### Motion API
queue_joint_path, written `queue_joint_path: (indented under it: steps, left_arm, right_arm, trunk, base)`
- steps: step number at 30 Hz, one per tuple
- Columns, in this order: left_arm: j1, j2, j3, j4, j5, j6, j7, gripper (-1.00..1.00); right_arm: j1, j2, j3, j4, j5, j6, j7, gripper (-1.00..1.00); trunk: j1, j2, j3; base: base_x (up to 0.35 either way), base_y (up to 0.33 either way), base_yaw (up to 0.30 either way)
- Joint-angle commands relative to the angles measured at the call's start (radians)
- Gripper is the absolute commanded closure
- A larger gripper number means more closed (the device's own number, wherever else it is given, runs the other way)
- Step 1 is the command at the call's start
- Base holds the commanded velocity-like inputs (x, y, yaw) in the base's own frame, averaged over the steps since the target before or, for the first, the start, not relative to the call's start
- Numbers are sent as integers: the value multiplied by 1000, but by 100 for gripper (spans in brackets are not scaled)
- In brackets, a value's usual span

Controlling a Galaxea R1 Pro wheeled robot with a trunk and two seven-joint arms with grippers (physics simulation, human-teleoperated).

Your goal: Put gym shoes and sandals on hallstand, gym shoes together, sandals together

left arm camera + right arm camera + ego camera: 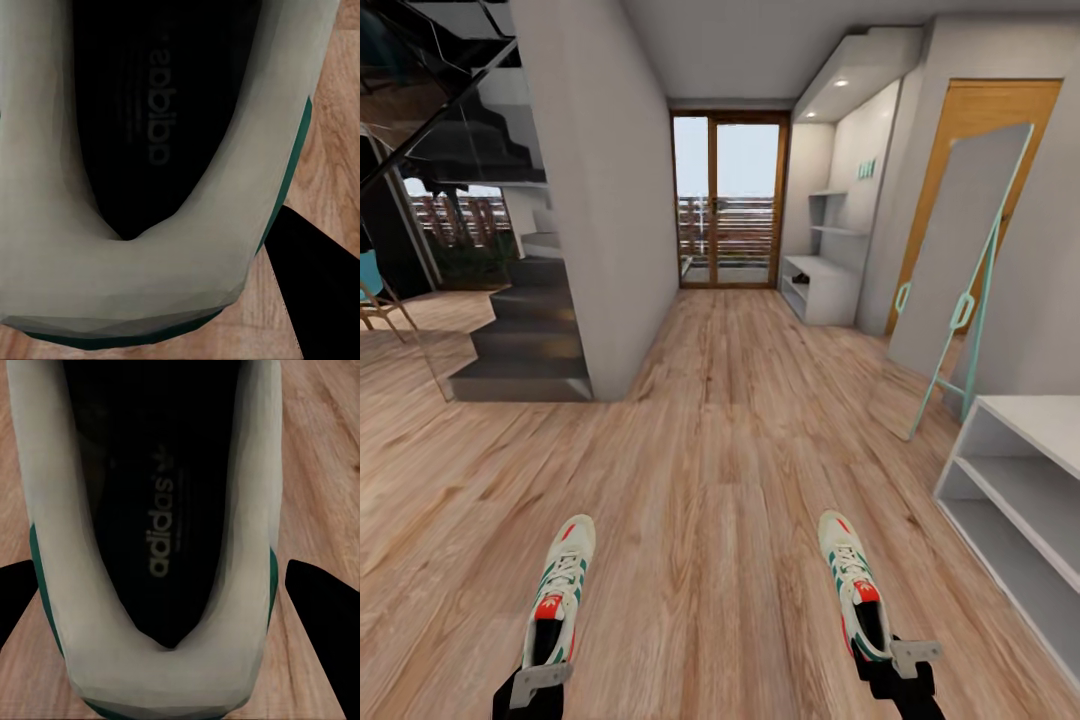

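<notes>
In the head view I carry one white gym shoe with green stripes in each hand, toes pointing forward over the corridor floor [720, 480]. My left gripper [538, 682] is shut on the heel of the left gym shoe [560, 585]. My right gripper [900, 662] is shut on the heel of the right gym shoe [852, 580]. The left wrist view looks into the shoe opening [150, 150], with one black finger [315, 277] beside the heel. In the right wrist view, black fingers [322, 615] flank the heel [165, 675]. The hallstand [828, 285] stands far down the corridor on the right. The sandals are on the hallstand.
A low grey two-shelf bench [1020, 470] stands close on my right. Beyond it a tall mirror [960, 270] leans on a teal frame against the wall. A dark staircase [525, 330] and a wall corner [610, 250] are on the left. A glass door [727, 205] ends the corridor.
</notes>
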Motion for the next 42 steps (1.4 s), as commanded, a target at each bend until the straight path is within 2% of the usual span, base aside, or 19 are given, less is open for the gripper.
queue_joint_path:
  steps: [1, 42]
  left_arm:
    - [-1, 0, 3, 1, 4, -2, -5, 100]
    - [0, 0, 2, 1, 6, -3, -6, 100]
  right_arm:
    - [-1, 1, -9, 0, 3, -3, 8, 100]
    - [-1, -2, -11, 0, 2, -3, 7, 100]
  trunk:
    - [0, 0, -2]
    - [0, 0, -7]
  base:
    - [340, 0, 0]
    - [340, 0, 0]
